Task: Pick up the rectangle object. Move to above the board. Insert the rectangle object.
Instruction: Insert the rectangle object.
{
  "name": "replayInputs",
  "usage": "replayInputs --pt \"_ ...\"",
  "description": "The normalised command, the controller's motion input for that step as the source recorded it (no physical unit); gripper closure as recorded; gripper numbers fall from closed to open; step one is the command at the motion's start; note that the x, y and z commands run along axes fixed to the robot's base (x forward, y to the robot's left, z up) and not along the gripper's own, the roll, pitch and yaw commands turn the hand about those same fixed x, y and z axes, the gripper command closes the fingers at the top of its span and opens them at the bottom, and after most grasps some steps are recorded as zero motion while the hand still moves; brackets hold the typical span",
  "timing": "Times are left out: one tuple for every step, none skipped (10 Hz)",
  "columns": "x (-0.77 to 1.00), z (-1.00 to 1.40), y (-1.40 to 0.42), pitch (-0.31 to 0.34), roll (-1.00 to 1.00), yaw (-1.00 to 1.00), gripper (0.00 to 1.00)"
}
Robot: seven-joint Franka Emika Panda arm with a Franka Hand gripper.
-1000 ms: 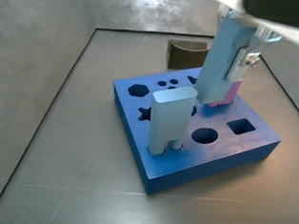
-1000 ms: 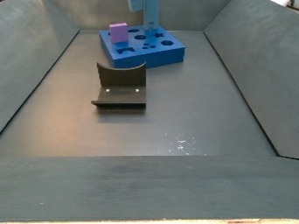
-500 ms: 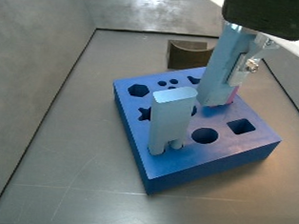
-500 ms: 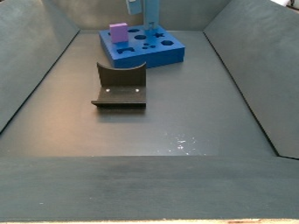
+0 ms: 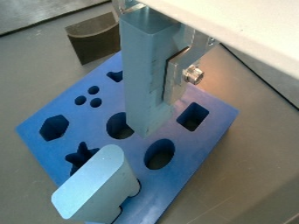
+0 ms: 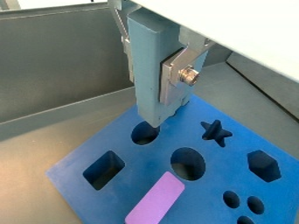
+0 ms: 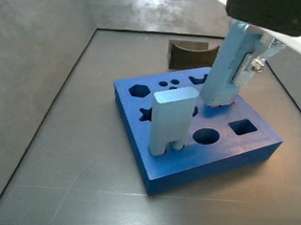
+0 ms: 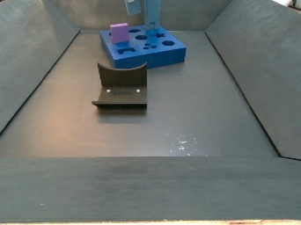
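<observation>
The rectangle object (image 5: 140,114), a long light sky-blue bar, hangs upright in my gripper (image 5: 149,70), which is shut on its upper part. A silver finger (image 6: 176,80) presses on its side. The bar's lower end (image 6: 149,114) is in the air above the board (image 6: 128,179), a thick deep-blue slab. In a side view the gripper (image 7: 242,53) holds the bar (image 7: 225,85) over the board's far right part (image 7: 260,145). The bar (image 8: 153,13) also shows above the board (image 8: 147,54).
A pale whitish block (image 7: 172,121) stands in the board's near side (image 5: 93,184). A pink block (image 6: 158,199) stands in the board too (image 8: 120,32). The dark-brown fixture (image 8: 121,85) (image 7: 189,54) stands on the floor beside the board. Grey walls (image 7: 42,41) enclose the floor.
The gripper has come down a little with the bar. The bar's lower end now hides the pink block in the side view.
</observation>
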Motion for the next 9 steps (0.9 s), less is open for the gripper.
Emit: replayInputs --pt "0.89 0.20 0.03 0.000 0.00 0.00 1.00" --pt "0.93 0.23 0.07 -0.026 0.00 0.05 1.00" --pt "1.00 0.16 0.04 -0.077 0.00 0.04 1.00" --pt "1.00 0.05 0.07 -0.040 0.00 0.01 1.00" --pt "0.98 0.00 0.06 -0.029 0.00 0.01 1.00" --pt "0.25 0.00 0.00 0.043 0.01 0.00 1.00" --pt "0.00 -0.05 0.00 0.000 0.00 0.00 1.00" --pt "0.66 -0.12 0.01 -0.166 0.00 -0.08 1.00" --pt "1.00 -0.14 0.04 -0.226 0.03 -0.03 1.00"
